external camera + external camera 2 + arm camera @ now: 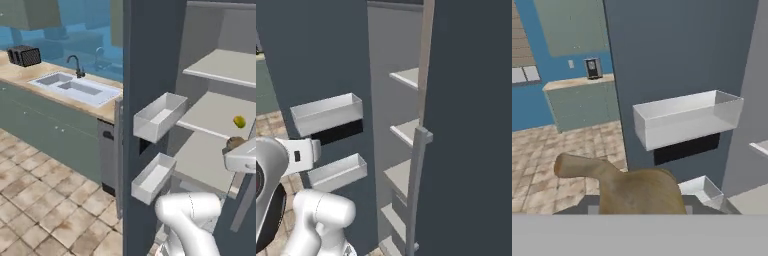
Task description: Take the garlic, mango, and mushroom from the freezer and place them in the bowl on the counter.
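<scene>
**Mushroom in the pincer, door standing between it and the counter**

Kitchen tiles and grey-green cupboards are lying to the left, where the counter (20, 75) is running along the wall with its white sink (75, 87). To the right, the freezer (220, 30) is standing open, its dark door (150, 60) turned edge-on in the left base view, with white door bins (159, 117) facing the shelves.

The gripper (236, 150) is outside the freezer, in front of the open door's bins. It is apparently clamping the mushroom (637, 190). In the hand view the tan cap is sitting right at the fingers, hiding their tips, with nothing under it but floor well beyond. So I am judging it to be gripped and carried, not resting on anything. Its stem is pointing up and to the left in that view, away from the hand.

The mango (239, 121) is lying on the middle shelf (210, 112), just above the gripper and a little further in, clear of the fingers.

The coming move is turning on one thing. The counter is lying to the left of the gripper, and the open door with its bins is standing directly between them. The hand will probably be needing to swing left around the door's edge. The nearer bins are looking like the likeliest thing to clip.
</scene>
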